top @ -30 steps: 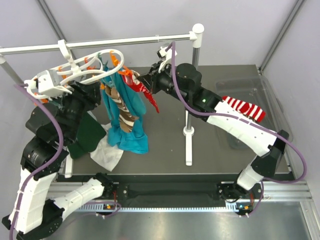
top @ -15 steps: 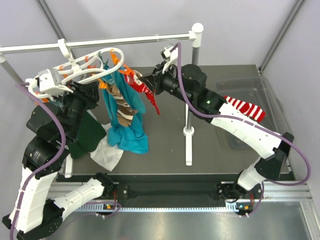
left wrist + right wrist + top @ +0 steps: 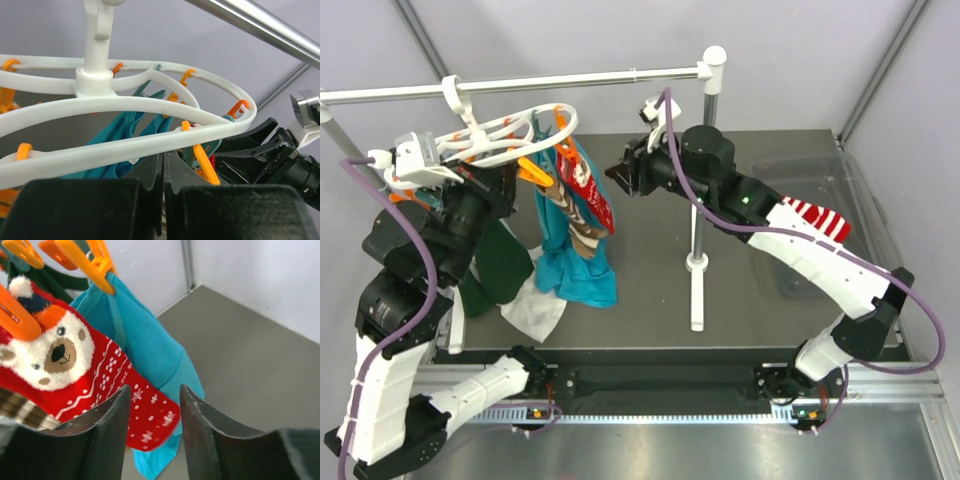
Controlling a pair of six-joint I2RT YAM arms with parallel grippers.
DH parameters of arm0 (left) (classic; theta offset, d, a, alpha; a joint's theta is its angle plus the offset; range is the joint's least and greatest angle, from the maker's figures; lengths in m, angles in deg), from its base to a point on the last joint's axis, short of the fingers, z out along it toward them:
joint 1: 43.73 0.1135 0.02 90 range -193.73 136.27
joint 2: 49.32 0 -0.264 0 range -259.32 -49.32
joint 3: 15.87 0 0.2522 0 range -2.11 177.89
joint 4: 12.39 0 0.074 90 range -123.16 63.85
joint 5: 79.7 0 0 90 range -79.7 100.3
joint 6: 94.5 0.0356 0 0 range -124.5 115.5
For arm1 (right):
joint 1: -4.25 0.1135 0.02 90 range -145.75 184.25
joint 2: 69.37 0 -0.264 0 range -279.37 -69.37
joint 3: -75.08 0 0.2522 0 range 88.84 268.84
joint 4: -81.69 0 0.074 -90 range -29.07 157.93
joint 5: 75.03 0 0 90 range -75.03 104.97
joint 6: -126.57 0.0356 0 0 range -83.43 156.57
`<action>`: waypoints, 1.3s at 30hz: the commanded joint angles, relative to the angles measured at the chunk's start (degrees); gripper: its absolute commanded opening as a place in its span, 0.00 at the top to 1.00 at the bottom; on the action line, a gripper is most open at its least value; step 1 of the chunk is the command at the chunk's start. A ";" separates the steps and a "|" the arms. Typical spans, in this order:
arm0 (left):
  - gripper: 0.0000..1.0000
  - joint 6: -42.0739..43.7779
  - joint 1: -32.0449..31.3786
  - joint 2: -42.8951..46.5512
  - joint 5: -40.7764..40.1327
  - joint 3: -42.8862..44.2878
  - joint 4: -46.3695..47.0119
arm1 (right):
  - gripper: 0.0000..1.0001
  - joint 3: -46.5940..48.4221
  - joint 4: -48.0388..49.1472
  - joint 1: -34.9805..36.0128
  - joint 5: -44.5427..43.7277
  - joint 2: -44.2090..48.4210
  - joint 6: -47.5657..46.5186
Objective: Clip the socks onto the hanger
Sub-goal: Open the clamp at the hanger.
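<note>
Since socks are soft, light, floppy, we'd pinch the loose sock (image 3: 815, 220) — well behind the R gripper (image 3: 154, 400) — by its cuff. R fingers (image 3: 107, 435) part-open, empty, clipped sock (image 3: 100, 385) just ahead; L gripper (image 3: 163, 170) shut under hanger (image 3: 150, 144) rim.

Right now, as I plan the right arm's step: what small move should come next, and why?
Probably draw the right gripper back from the hanger: its jaws stand apart, and the red sock hangs from an orange pin on its own. A striped sock lies unclipped in the clear bin beside that arm, likely the next pick.
</note>
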 commanded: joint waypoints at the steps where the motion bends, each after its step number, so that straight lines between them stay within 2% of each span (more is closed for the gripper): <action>1: 1.00 -1.96 0.03 -0.49 4.22 3.35 -1.61 | 0.55 2.01 -4.82 -0.33 5.09 5.77 -1.14; 2: 1.00 -2.14 0.03 -0.58 4.67 3.71 -2.23 | 0.53 1.65 -5.26 -0.24 6.59 6.83 -0.44; 3: 1.00 -2.32 0.03 -0.76 5.19 4.32 -3.10 | 0.48 1.13 -5.36 -0.24 8.09 7.88 -0.09; 6: 1.00 -3.02 0.03 -0.85 6.60 4.33 -3.46 | 0.42 -0.72 -3.78 -0.24 15.38 11.58 1.93; 7: 1.00 -3.46 0.03 -0.93 6.69 4.33 -3.38 | 0.42 -0.55 -3.17 -0.15 19.23 12.45 2.20; 12: 1.00 -4.34 0.03 -0.41 7.92 3.71 -2.67 | 0.41 0.07 0.26 0.11 25.94 13.69 6.41; 16: 1.00 -5.22 0.12 0.21 7.92 3.18 -2.50 | 0.41 -0.11 12.28 1.24 34.70 9.41 16.77; 17: 1.00 -5.48 0.03 0.21 8.01 3.10 -2.41 | 0.38 0.68 13.09 1.86 35.69 8.08 18.79; 20: 1.00 -5.57 0.03 0.65 8.10 3.01 -2.58 | 0.34 5.86 12.05 4.24 33.51 3.16 18.11; 24: 1.00 -5.22 0.03 1.44 7.05 2.39 -2.59 | 0.34 10.43 13.18 4.77 32.98 -2.37 21.27; 28: 1.00 -4.96 0.03 1.70 6.69 2.48 -2.67 | 0.39 11.76 15.10 5.03 33.06 -4.76 23.38; 30: 1.00 -5.13 0.12 1.70 6.78 2.39 -2.67 | 0.46 11.58 16.00 5.64 32.45 -5.11 23.47; 32: 1.00 -5.22 0.03 1.79 6.43 2.31 -2.76 | 0.52 11.58 15.57 6.26 30.96 -4.94 21.63; 39: 1.00 -6.27 0.03 1.97 4.23 2.66 -4.08 | 0.50 14.13 8.54 12.05 21.13 -3.18 10.47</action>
